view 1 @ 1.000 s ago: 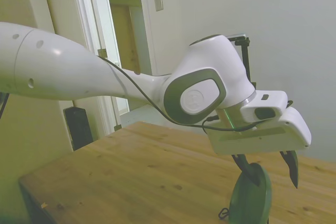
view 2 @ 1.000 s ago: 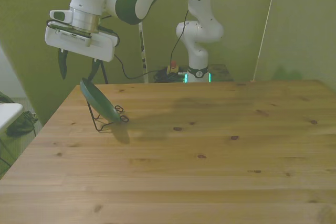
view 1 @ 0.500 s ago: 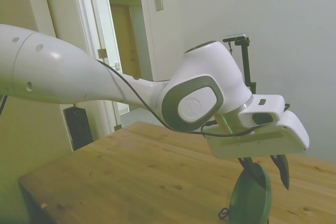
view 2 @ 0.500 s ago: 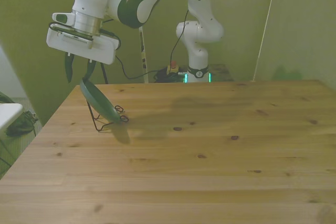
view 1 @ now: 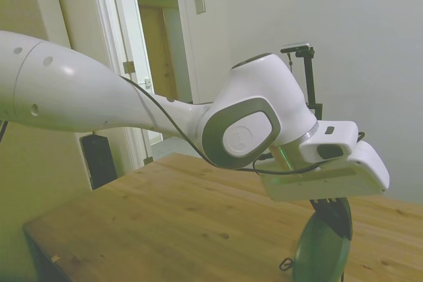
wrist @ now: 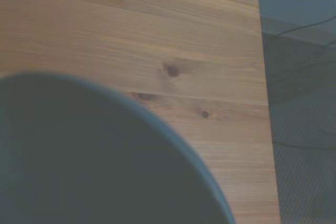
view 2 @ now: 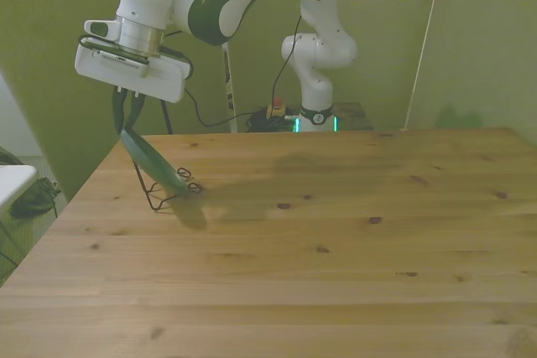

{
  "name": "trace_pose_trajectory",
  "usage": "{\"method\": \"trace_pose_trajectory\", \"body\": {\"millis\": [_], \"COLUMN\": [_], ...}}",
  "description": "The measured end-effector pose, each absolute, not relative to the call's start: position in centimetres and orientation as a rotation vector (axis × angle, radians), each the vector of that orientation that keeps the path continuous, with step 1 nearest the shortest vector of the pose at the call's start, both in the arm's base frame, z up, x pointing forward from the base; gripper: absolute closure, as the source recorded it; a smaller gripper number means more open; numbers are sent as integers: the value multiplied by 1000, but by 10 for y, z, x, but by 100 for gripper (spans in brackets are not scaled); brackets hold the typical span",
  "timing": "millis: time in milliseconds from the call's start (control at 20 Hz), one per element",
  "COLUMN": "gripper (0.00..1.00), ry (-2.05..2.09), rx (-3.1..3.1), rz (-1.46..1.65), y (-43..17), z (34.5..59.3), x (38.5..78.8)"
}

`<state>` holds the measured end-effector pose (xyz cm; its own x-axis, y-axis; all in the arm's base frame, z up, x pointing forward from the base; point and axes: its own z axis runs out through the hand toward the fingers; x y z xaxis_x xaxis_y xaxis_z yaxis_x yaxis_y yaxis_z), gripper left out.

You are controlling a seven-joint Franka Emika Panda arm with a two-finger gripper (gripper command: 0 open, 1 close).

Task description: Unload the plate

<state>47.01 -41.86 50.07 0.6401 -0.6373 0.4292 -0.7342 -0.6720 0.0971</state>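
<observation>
The plate [view 2: 152, 159] is leaning tilted in the thin black wire stand [view 2: 159, 193], which is sitting on the wooden table [view 2: 319, 232] near the table's corner at the front view's left. The gripper [view 2: 125, 115] is hanging directly above the plate's upper rim, its two dark fingers drawn close together and pinching that top edge between them. In the side view the fingers [view 1: 338, 212] are meeting at the plate's [view 1: 320, 249] top, with the green disc hanging below the gripper [view 1: 334, 211] and the stand's wire loop [view 1: 286, 264] showing at the plate's foot on the table [view 1: 165, 216]. The plate's lower edge is resting in the stand. In the wrist view the plate [wrist: 94, 156] is filling much of the picture as a dark, blurred curve, with the table [wrist: 173, 35] beyond it and the table's edge just past the rim.
</observation>
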Motion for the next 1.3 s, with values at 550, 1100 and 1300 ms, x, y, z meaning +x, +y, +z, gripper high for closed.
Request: {"method": "trace_pose_trajectory", "body": {"millis": [550,1100,1300], "gripper": [100,100,100], "ry": [-1126,-1613,-1763], "rx": [2588,2549,2595], "rz": [628,802,786], "y": [-411,-355,-352], "z": [532,572,550], "x": [479,528,551]}}
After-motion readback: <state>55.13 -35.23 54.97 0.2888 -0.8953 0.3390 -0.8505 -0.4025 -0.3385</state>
